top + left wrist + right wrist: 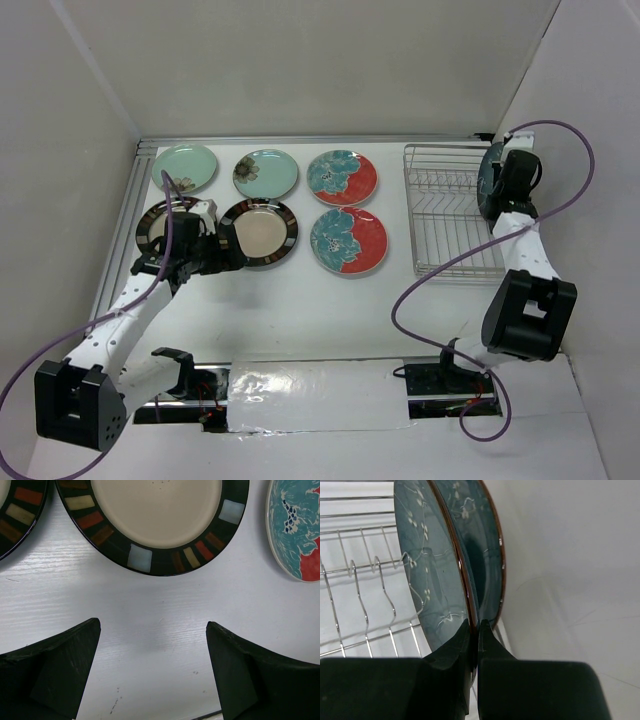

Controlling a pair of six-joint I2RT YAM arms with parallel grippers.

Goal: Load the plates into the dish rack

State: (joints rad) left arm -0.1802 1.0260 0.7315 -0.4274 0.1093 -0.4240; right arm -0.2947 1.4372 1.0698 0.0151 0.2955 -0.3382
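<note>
The right gripper pinches the rim of a teal plate standing upright at the right edge of the dish rack, a second teal plate just beside it (only the wrist view separates them). The left gripper, spread wide, hovers over the table beside a striped plate.

My work surface is a white table with a faint wood grain. A silver strip borders its far edge. It is enclosed by a plain off-white left wall, back wall and right wall. Lighting is even, shadows soft.
</note>
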